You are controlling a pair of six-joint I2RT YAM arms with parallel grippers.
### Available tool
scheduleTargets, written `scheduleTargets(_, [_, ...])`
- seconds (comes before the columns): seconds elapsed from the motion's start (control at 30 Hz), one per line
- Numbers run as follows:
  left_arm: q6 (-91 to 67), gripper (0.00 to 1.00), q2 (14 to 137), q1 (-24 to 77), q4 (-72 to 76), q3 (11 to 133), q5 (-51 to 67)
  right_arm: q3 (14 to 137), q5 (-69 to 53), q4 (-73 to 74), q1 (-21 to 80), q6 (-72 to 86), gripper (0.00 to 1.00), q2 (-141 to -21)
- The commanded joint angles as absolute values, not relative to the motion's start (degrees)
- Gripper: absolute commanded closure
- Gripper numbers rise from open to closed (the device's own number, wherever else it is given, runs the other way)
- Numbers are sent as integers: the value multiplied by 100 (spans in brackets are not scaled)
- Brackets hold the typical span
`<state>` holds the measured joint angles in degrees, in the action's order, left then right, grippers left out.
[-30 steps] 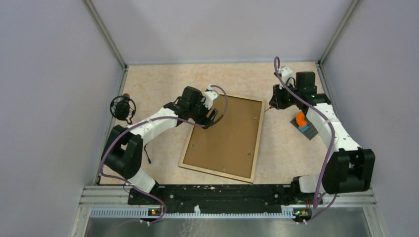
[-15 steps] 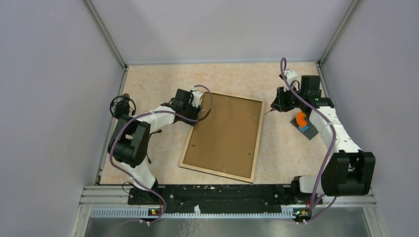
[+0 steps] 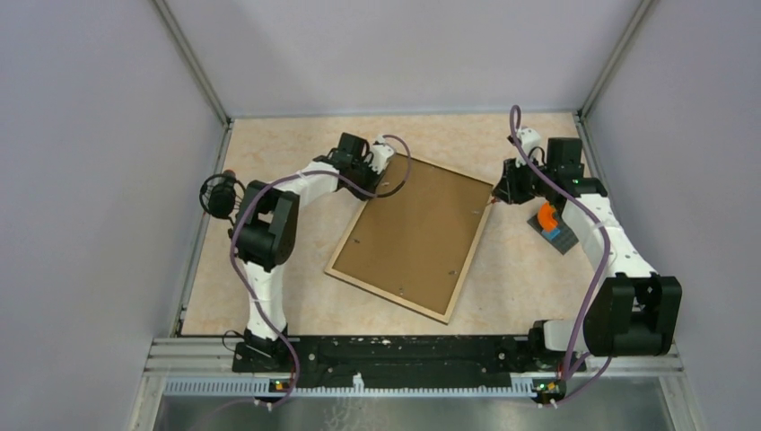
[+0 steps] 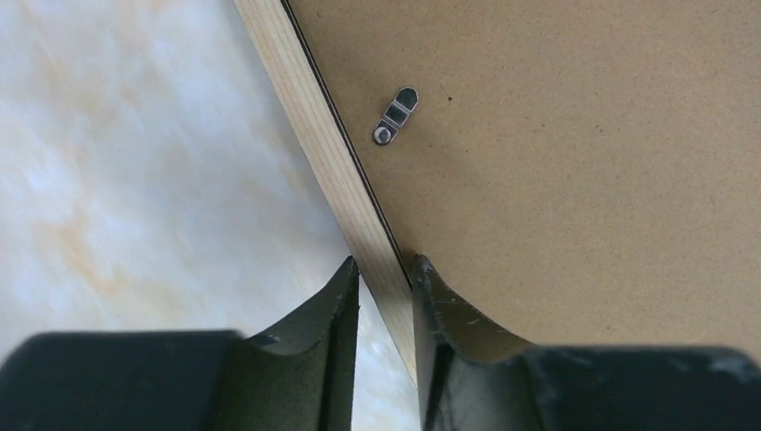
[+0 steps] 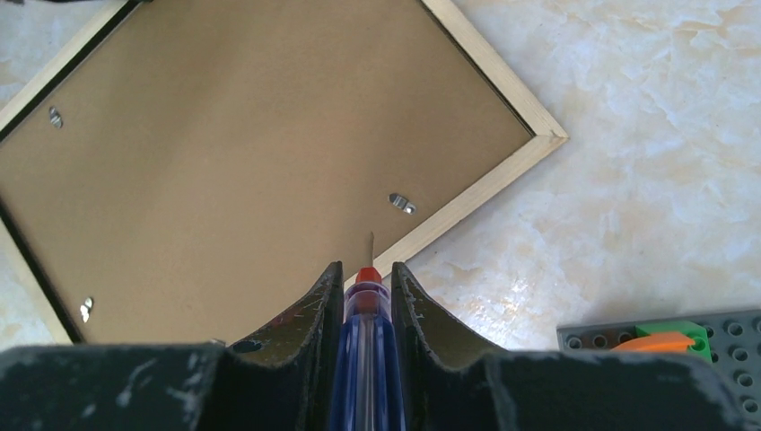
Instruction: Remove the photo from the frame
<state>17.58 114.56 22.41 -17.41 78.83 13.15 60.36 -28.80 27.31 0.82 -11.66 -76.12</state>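
The frame (image 3: 417,238) lies face down on the table, brown board back up, with a pale wooden rim. The photo is hidden under the board. My left gripper (image 3: 375,171) is at the frame's far left corner. In the left wrist view it (image 4: 384,265) is shut on the wooden rim (image 4: 314,117), near a metal clip (image 4: 395,115). My right gripper (image 3: 499,192) is shut on a blue screwdriver (image 5: 363,359) with a red collar. Its thin tip hovers over the board beside the rim, near another clip (image 5: 402,203), at the frame's right corner (image 5: 538,135).
A grey block plate with orange and green pieces (image 3: 552,224) lies right of the frame, and shows in the right wrist view (image 5: 664,337). A black round object (image 3: 222,196) stands at the table's left edge. Grey walls close in three sides.
The frame has turned clockwise, its far end swinging right towards the screwdriver. My left gripper moved farther back along the frame's edge. The right gripper barely moved.
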Motion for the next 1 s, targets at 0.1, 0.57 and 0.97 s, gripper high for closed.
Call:
scheduleTargets(0.1, [2671,40,12271,2198,-2466,9481,1150,6047,-3023,2466,20,-1092,100,-7382])
scheduleTargets(0.57, [1374,27,10675,4513,-1595,8254,898,6154,-2909,2330,-617,-815,100,-7289])
scheduleTargets(0.97, [713,28,12117,5711,-1904,9574,449,6113,-3067,2269,-982,-773,100,-7151])
